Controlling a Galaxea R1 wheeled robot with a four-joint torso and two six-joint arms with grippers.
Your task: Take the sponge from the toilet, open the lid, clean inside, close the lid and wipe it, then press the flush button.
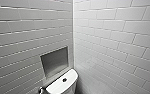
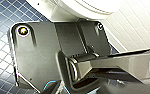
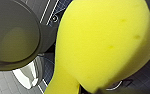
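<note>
Sponge (image 3: 103,45) gripped close in right fingers, toilet lid (image 3: 13,35) just beside, left fingers' state unclear

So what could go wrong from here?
The small bright yellow soft sponge looms close to the right wrist camera, hiding much of the white glossy ceramic toilet, so contact could be misjudged. The left arm's dark plate hangs near the bowl; it might bump it.

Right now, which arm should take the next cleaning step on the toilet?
Right, likely. The sponge hangs just before its wrist camera, apparently held, toilet alongside. Left wrist faces the blue floor tiles.
</note>
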